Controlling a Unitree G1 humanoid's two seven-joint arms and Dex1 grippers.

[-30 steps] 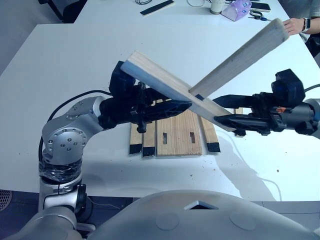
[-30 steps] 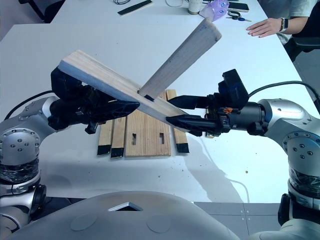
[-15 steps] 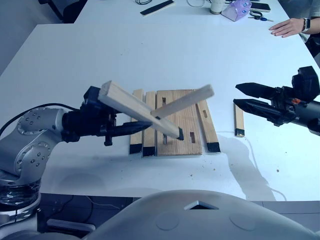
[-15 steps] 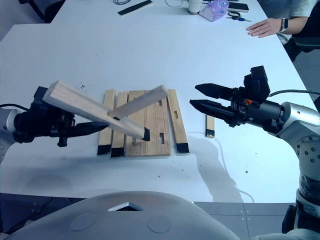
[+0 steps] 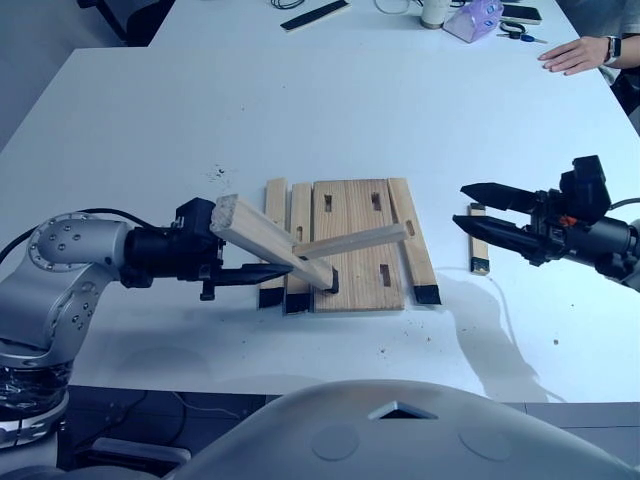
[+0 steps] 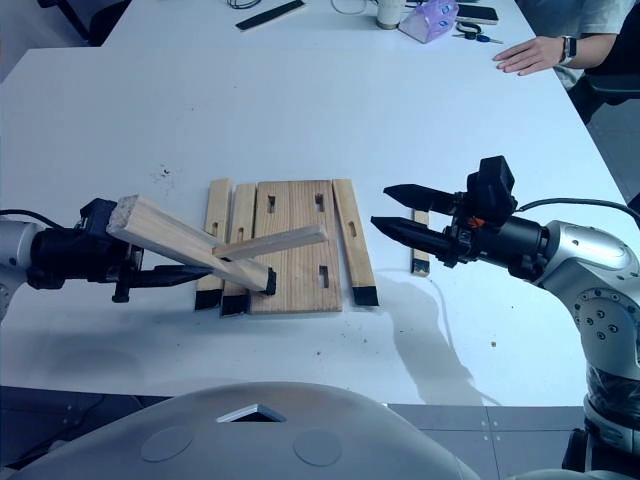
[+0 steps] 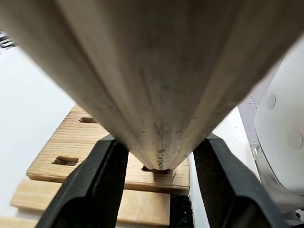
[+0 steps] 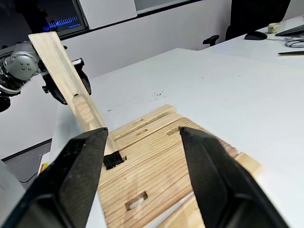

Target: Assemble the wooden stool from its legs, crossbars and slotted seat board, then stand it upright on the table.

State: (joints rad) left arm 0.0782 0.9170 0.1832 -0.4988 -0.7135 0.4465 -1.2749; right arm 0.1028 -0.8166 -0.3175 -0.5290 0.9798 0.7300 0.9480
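My left gripper (image 5: 283, 268) is shut on a wooden leg (image 5: 270, 246) that slants down to a black-tipped end over the left part of the slotted seat board (image 5: 355, 205). A crossbar (image 5: 360, 240) sticks out of the leg's slot, lying across above the board. In the left wrist view the leg (image 7: 156, 85) sits between both fingers (image 7: 102, 180). My right gripper (image 5: 462, 205) hovers open and empty to the right of the board, above a short crossbar (image 5: 479, 248). Two legs (image 5: 273, 205) lie flat left of the board, and another leg (image 5: 413, 240) lies right of it.
A person's hand (image 5: 575, 52) rests on the table's far right corner. A black strip (image 5: 315, 14), a purple pouch (image 5: 472, 18) and scissors lie at the back. The white table (image 5: 150, 130) has open room on its left and far side.
My right gripper let go of the leg, opened and drew back to the right. My left gripper lowered the leg with its crossbar from high up down close to the seat board.
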